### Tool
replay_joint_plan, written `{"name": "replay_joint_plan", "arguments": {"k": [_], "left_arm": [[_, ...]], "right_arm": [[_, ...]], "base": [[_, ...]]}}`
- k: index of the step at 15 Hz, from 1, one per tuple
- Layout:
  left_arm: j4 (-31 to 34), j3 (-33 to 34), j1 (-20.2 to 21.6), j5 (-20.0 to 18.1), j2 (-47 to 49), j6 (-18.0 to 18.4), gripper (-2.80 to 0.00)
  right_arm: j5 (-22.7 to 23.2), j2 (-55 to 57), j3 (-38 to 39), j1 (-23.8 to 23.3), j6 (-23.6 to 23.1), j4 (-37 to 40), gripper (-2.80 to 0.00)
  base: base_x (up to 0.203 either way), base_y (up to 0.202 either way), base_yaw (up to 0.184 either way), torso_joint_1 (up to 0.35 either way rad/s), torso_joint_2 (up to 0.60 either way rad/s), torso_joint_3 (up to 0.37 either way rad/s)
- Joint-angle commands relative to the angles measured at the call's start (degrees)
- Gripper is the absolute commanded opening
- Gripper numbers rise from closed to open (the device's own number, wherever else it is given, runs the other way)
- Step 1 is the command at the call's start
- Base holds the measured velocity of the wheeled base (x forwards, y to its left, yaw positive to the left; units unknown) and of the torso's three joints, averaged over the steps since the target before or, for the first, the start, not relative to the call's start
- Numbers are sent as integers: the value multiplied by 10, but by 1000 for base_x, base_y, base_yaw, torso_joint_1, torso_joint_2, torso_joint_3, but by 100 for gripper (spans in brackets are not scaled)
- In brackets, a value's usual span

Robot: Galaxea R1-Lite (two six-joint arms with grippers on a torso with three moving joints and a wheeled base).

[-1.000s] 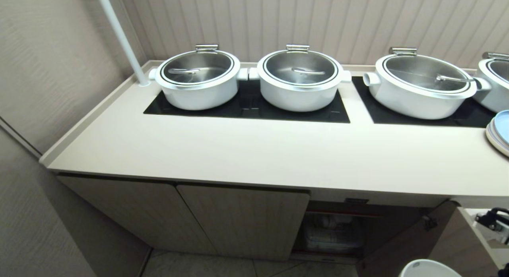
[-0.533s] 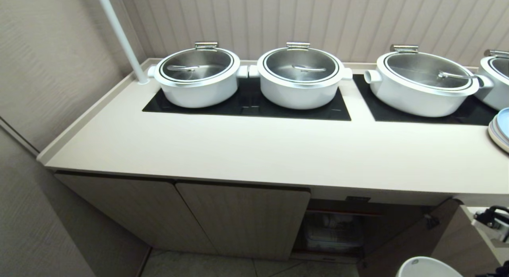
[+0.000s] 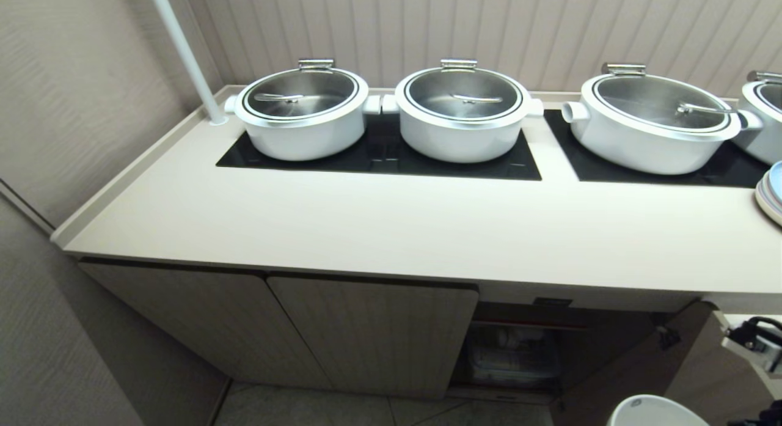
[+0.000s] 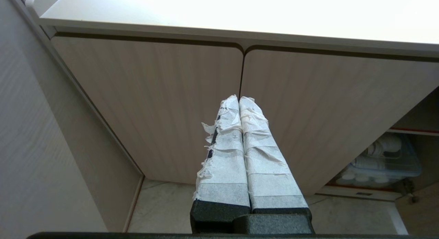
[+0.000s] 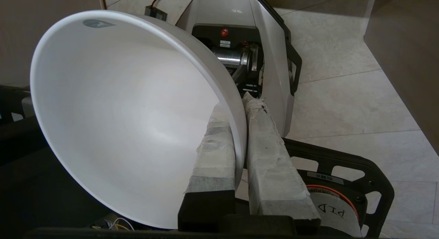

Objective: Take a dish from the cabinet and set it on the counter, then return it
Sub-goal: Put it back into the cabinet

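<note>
Low at the robot's right, the right end effector [image 5: 240, 129] clamps the rim of the small white ceramic bowl [image 5: 130, 119]; lift it level onto the bare cream table [image 3: 391, 230], short of the white lidded pots [image 3: 461, 111]. The left end effector [image 4: 240, 102] is together.

Bowl [image 5: 120, 119] plain white, small grey mark near rim. Counter [image 3: 391, 230] cream-beige, inset cooktop panels [image 3: 379, 160] glossy black. Pots [image 3: 302, 117] white, lids clear glass with steel handles. Plates [image 3: 773, 197] far right pale blue. Cabinet [image 3: 372, 334] doors beige wood grain, shelf edge red. Back wall [image 3: 489, 29] beige, vertical ribs. Pole [image 3: 183, 53] far left white. Gripper fingers [image 4: 255, 153] wrapped in white tape, black bases. Floor [image 5: 343, 78] pale stone tile.
</note>
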Motion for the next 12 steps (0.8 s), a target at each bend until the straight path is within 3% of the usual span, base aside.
{"name": "replay_joint_plan", "arguments": {"k": [1, 12], "left_arm": [[0, 1, 0, 0, 0, 0, -280], [0, 0, 0, 0, 0, 0, -280]], "right_arm": [[1, 1, 0, 0, 0, 2, -280], [-6, -1, 0, 0, 1, 3, -280]], "base": [[0, 0, 0, -93, 193, 105], [0, 0, 0, -138, 296, 156]]}}
